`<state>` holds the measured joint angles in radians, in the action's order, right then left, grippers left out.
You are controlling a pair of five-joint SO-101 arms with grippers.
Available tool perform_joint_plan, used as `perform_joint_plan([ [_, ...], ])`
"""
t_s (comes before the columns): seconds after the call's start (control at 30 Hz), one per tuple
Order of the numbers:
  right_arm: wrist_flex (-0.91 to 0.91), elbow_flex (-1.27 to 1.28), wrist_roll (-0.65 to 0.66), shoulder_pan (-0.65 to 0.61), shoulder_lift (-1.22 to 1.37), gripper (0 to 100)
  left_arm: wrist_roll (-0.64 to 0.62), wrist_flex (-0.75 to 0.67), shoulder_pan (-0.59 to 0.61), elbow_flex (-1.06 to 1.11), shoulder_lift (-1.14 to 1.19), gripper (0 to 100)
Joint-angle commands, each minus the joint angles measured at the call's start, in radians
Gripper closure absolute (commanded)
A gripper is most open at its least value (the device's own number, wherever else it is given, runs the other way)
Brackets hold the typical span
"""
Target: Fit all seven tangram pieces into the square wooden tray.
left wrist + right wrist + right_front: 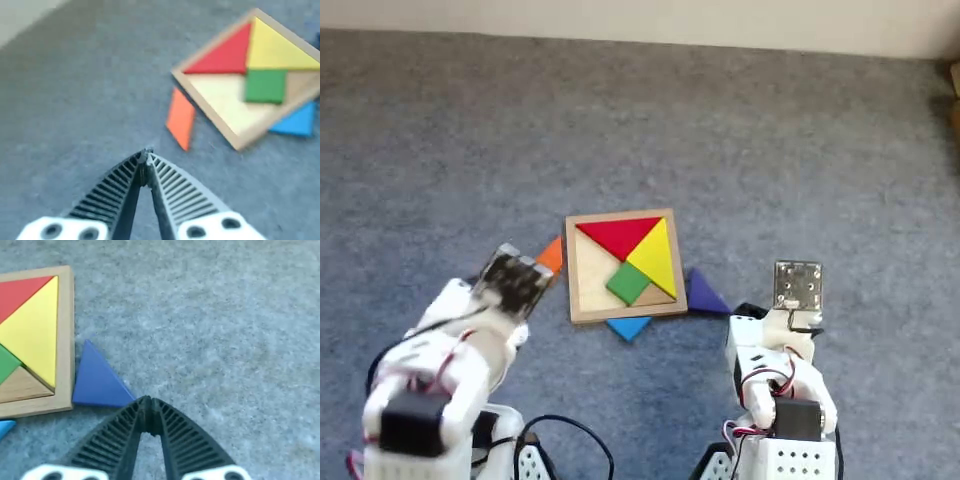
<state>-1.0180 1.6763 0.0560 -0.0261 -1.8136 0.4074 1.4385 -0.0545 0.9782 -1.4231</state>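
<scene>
Though the left gripper (146, 159) and right gripper (147, 405) both have fingers pressed together, empty, the orange piece (181, 119) lies flat ahead of the left fingertips, beside the tray (205, 110), and looks thin, stiff, light, best pinched across its long edges.

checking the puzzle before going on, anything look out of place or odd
Three pieces lie on the carpet outside the tray: orange piece by one side, light blue piece at its near edge, dark blue triangle by the opposite side. Nothing looks damaged.
</scene>
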Motion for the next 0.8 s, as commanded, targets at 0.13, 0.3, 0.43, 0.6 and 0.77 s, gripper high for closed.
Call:
perform_joint_plan([
  [0.13,0.015,0.113,-0.006,0.013,0.002,99.5,-0.086,0.020,-0.209,-0.185,0.447,82],
  [0.3,0.015,0.113,-0.006,0.013,0.002,99.5,-0.175,-0.075,-0.355,-0.194,0.633,81],
  [0.43,-0.024,0.113,-0.006,0.013,0.001,99.5,-0.249,-0.158,-0.440,-0.199,0.765,81],
  [0.6,-0.033,0.113,-0.006,0.013,-0.002,99.5,-0.290,-0.282,-0.493,-0.199,0.920,81],
  [0.77,-0.033,0.113,-0.006,0.013,-0.001,99.5,-0.288,-0.381,-0.532,-0.200,1.052,81],
])
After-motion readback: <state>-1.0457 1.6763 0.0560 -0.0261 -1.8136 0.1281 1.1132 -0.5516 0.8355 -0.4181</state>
